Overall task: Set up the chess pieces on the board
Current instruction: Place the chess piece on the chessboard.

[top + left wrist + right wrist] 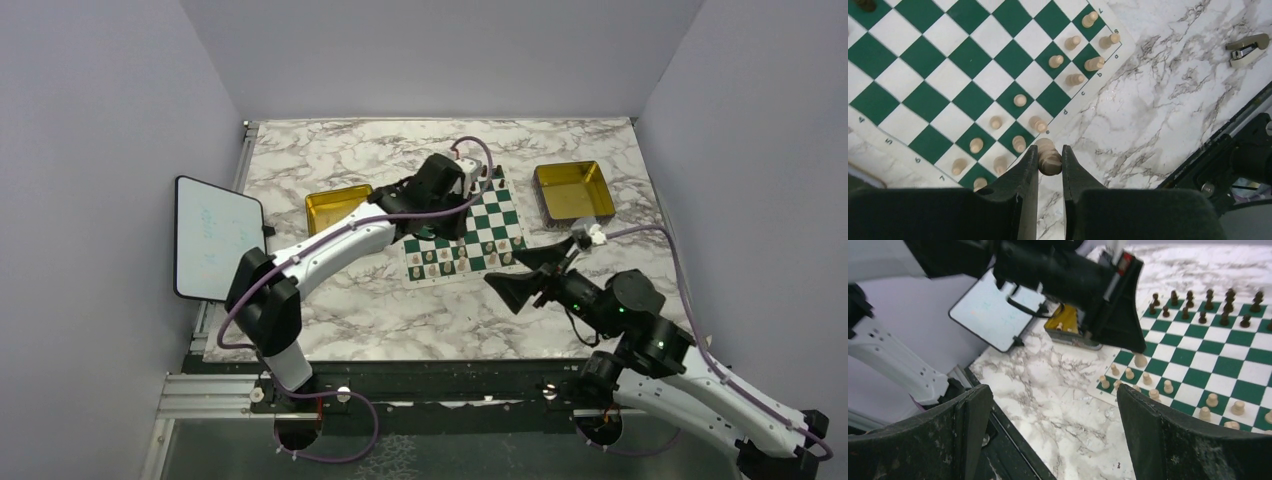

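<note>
The green and white board (pixel 495 215) lies mid-table. Several cream chess pieces (pixel 445 258) stand on its two near rows; they also show in the left wrist view (pixel 1019 100). Dark pieces (pixel 1208 302) stand on the far rows. My left gripper (pixel 430 233) hovers over the board's near left part, shut on one cream piece (pixel 1048 156), which hangs above the white border; the right wrist view shows that piece (pixel 1140 360) just above the board (pixel 1218 340). My right gripper (pixel 530 275) is wide open and empty, raised in front of the board's near right corner.
A gold tray (pixel 335 207) sits left of the board and another (pixel 573 190) right of it. A whiteboard (pixel 215 237) stands at the table's left edge.
</note>
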Controlling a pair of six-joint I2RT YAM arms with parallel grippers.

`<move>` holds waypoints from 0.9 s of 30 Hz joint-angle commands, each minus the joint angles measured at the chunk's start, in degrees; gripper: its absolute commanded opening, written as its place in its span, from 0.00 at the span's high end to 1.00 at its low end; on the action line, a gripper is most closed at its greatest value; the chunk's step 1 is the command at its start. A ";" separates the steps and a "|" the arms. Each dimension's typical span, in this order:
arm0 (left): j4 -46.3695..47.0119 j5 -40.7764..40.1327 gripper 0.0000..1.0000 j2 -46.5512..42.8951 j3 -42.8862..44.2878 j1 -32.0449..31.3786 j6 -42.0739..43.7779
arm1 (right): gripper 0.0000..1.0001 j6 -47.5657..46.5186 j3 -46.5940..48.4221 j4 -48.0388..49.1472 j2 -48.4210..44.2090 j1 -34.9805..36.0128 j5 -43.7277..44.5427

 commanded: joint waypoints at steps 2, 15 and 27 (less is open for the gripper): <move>0.93 -7.90 0.93 8.44 7.64 -5.54 0.99 | 0.00 -0.62 3.61 -8.19 -7.22 0.38 6.02; 16.33 -14.28 0.93 12.45 -0.28 -9.72 0.26 | 0.00 0.97 6.38 -15.04 -10.13 0.33 7.79; 17.77 -12.29 0.93 14.40 -1.93 -9.75 -0.97 | 0.00 0.44 5.86 -14.90 -12.55 0.37 9.60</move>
